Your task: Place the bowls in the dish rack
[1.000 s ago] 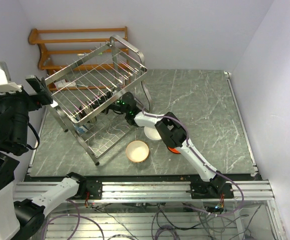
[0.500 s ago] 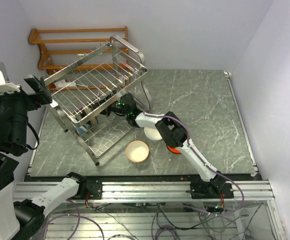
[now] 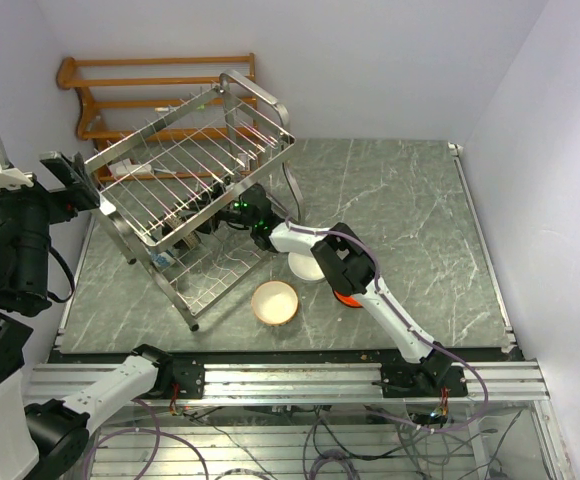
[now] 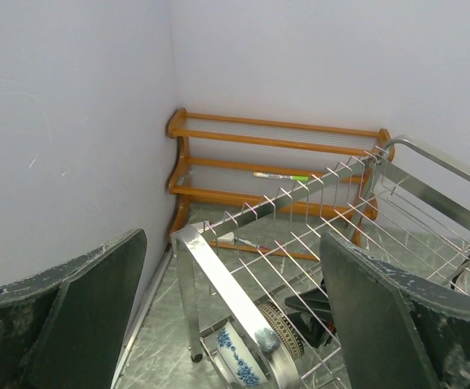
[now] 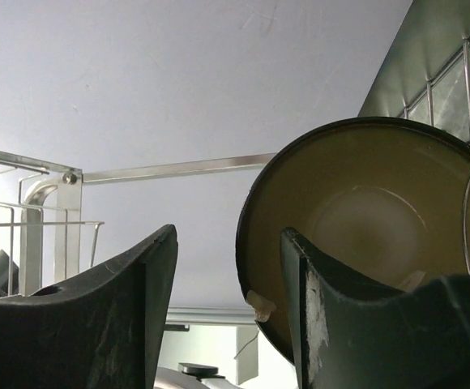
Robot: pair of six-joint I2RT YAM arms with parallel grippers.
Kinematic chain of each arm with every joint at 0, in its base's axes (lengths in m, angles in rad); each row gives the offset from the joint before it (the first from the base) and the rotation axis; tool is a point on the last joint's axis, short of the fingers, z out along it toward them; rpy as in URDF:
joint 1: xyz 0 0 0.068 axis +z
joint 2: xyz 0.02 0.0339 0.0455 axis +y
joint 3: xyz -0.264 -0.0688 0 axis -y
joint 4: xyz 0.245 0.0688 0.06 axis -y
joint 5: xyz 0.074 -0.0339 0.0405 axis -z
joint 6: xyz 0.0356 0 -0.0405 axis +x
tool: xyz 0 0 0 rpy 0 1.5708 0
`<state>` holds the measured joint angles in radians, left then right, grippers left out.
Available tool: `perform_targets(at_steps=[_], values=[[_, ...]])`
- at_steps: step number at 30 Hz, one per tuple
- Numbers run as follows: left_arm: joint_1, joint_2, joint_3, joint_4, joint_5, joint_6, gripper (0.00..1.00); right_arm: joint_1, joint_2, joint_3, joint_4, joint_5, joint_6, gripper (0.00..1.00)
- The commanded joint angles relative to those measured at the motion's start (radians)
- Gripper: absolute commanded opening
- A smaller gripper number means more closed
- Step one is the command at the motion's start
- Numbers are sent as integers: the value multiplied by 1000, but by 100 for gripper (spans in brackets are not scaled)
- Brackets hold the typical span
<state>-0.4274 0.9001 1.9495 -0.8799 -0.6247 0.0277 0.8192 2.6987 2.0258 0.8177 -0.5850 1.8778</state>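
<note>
The silver wire dish rack (image 3: pixel 185 190) stands at the table's left. My right gripper (image 3: pixel 222 214) reaches into its lower tier. In the right wrist view it (image 5: pixel 228 243) is open, and the rim of a dark-edged, tan-inside bowl (image 5: pixel 373 219) stands on edge between the fingers, apart from the left one. In the left wrist view this brown bowl (image 4: pixel 284 331) stands next to a blue-and-white bowl (image 4: pixel 239 356). On the table lie a tan bowl (image 3: pixel 275 302), a white bowl (image 3: pixel 303 267) and an orange-red bowl (image 3: pixel 346 299), these two partly under the right arm. My left gripper (image 3: pixel 70 178) is open beside the rack's left end.
A brown wooden slatted rack (image 3: pixel 150 90) stands against the back wall behind the dish rack, with a green-tipped pen (image 4: pixel 282 175) on one shelf. The wall runs close along the left. The marbled green table (image 3: pixel 410 210) stretches to the right.
My right gripper's jaws have parted and let go of the tan-inside bowl, which stays standing in the lower tier. The left arm has drifted slightly to the left.
</note>
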Motion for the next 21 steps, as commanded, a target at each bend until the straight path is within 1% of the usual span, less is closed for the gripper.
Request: perform_targets(at_steps=[1,3,5,7,13,21], values=[[-5,-5,13,27,-2,1,99,-7,-80,1,-4,1,-71,55],[-5,-4,19,29,4,1,99,-10,-107,-34,7,15,-79,56],[-5,-3,24,28,8,3,99,-12,-136,-83,34,42,-77,60],[-5,-1,32,21,12,0,99,-14,-153,-106,57,59,-82,61],[-5,6,52,-13,30,-9,99,-10,-207,-137,107,66,-93,60],[-5,-3,46,-38,58,-36,99,0,-352,-313,149,68,-119,59]])
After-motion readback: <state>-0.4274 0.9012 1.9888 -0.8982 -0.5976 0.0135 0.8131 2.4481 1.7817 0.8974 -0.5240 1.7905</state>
